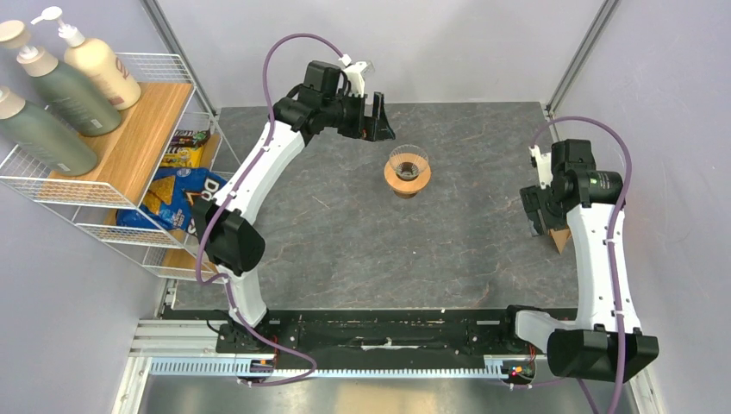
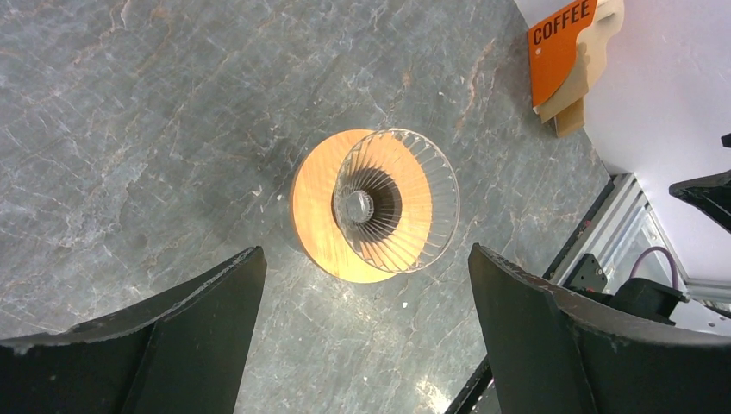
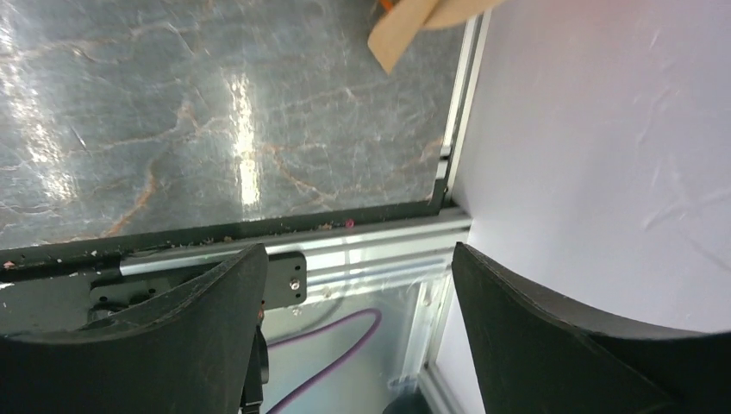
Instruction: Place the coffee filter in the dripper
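Quick count: one dripper (image 1: 407, 169) far middle, three pump bottles (image 1: 73, 90) on one wire rack (image 1: 195, 86) far left, two snack bags (image 1: 177, 197), one orange filter pack (image 2: 559, 52) right, two arms (image 1: 259, 164).

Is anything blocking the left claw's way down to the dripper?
Nothing visible. The left claw is open, and its wrist view shows the dripper framed between the fingers, with only bare table around it. The dripper's cone looks empty.
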You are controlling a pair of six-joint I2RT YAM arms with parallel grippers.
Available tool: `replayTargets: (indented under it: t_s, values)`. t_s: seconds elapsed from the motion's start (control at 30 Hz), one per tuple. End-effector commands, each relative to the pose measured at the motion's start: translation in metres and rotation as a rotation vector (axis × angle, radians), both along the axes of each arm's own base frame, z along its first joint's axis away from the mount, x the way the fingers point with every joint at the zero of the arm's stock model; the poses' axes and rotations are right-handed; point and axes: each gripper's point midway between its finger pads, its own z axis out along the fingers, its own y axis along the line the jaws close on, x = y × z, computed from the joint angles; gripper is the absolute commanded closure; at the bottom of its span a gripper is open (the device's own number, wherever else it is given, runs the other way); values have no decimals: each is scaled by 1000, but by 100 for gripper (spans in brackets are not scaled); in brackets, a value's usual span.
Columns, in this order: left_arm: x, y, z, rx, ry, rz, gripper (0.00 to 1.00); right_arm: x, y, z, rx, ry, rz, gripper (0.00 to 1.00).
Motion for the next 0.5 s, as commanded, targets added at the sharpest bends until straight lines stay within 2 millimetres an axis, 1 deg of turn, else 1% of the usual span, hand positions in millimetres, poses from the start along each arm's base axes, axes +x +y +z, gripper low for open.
replayTargets:
  t_s: [0.0, 0.1, 0.27, 0.33, 0.47]
  values:
    - [-7, 1, 23, -61, -43, 35, 5, -11, -12, -12, 4, 35, -94, 14]
    - [-10, -3, 31, -119, -37, 41, 5, -6, -13, -22, 37, 40, -120, 14]
    - [-12, -5, 40, -191, -39, 59, 5, 16, -17, -38, 74, 35, -158, 17]
    - [-10, -2, 41, -212, -34, 71, 5, 25, -17, -45, 93, 40, -162, 17]
    - [-4, 7, 38, -254, 6, 101, 5, 41, -24, -60, 77, 42, -192, 19]
